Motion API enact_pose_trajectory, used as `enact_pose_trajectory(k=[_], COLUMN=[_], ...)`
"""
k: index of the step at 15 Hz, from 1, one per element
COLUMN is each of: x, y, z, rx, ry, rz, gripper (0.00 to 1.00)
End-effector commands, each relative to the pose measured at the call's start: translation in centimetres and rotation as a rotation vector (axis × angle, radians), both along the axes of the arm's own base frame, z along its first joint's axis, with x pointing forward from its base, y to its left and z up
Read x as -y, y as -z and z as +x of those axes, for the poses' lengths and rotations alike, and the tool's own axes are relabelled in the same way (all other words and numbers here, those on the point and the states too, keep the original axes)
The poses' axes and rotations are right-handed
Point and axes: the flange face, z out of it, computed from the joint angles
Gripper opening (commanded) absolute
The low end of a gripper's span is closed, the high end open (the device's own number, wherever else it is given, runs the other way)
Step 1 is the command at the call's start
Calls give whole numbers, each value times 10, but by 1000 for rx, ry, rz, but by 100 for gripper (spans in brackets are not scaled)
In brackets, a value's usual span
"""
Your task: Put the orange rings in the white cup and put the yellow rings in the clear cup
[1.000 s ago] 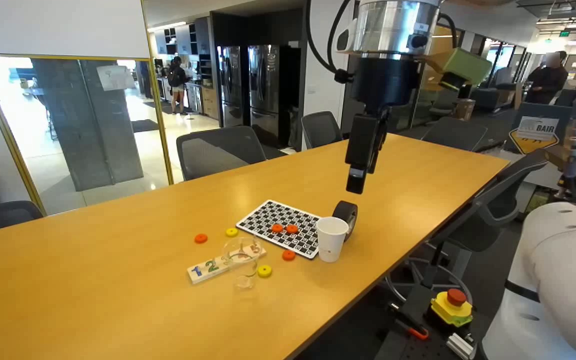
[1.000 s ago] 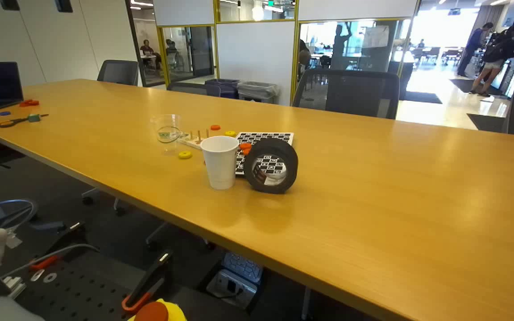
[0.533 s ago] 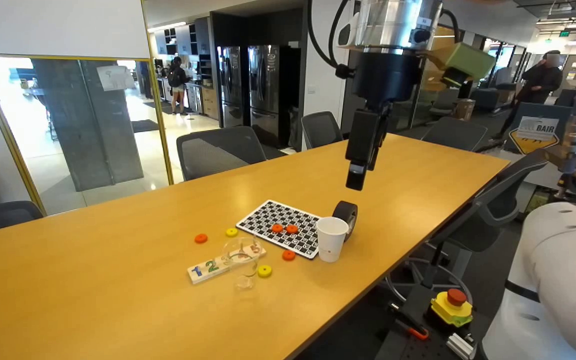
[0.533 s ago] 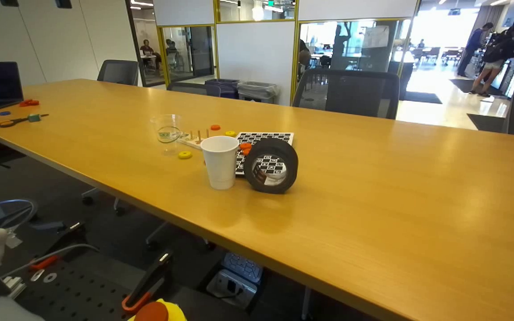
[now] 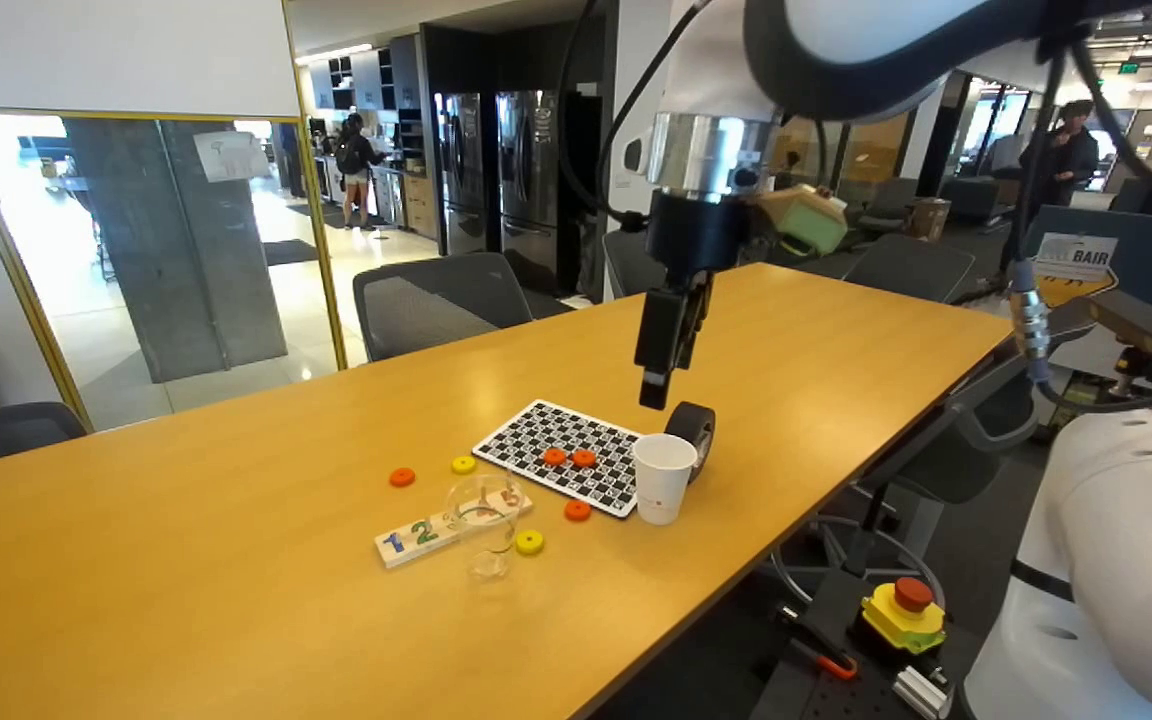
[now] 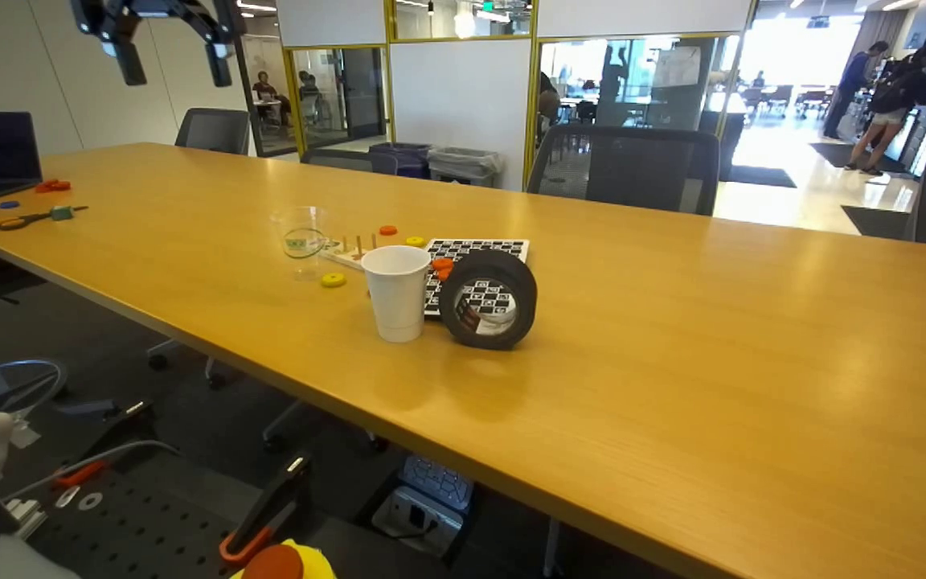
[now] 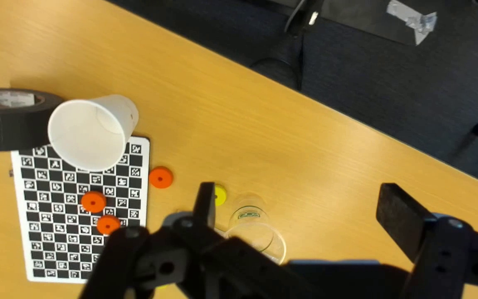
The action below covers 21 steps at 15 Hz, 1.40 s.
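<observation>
Gripper [image 6: 178,72] first: half a second ago an exterior view showed none of it, and now it hangs at the top there, well above the level of the white cup [image 5: 663,485]. Its fingers [image 6: 222,72] stand wide apart with nothing between them. On the table [image 5: 286,620] I see nothing shifted, so I take the swing as lining up for a pick, with no sorting done yet; where I am bound I cannot tell.

That white cup is my landmark: upright, mouth up, long axis vertical, and no ring showing in what I see of its inside. Just beside it a roll of black tape [image 5: 686,418] stands on edge. Near the cup, away from the tape, lies one orange ring [image 5: 577,511]; a little farther, two more orange rings [image 5: 584,458] sit on the checkered mat [image 5: 541,428]. Beyond the loose one comes a yellow ring [image 5: 529,542], then the clear cup [image 6: 299,242], also upright, mouth up. Farthest from the white cup lie a second yellow ring [image 5: 463,464] and a last orange ring [image 5: 402,477]. All the rings lie flat, holes facing up; being round, they have no long axis, so I judge any closing direction will serve.
</observation>
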Motion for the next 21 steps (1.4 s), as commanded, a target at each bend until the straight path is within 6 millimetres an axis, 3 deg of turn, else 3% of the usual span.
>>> enact_pose_trajectory(k=[1,4,9,21], x=[18,28,26,1], y=[31,61,112,226], z=[49,83,112,139], rx=[22,53,124,52], ry=[-194,-315,-429,-574], rz=[-53,-66,-43,15], gripper=[100,100,100,100])
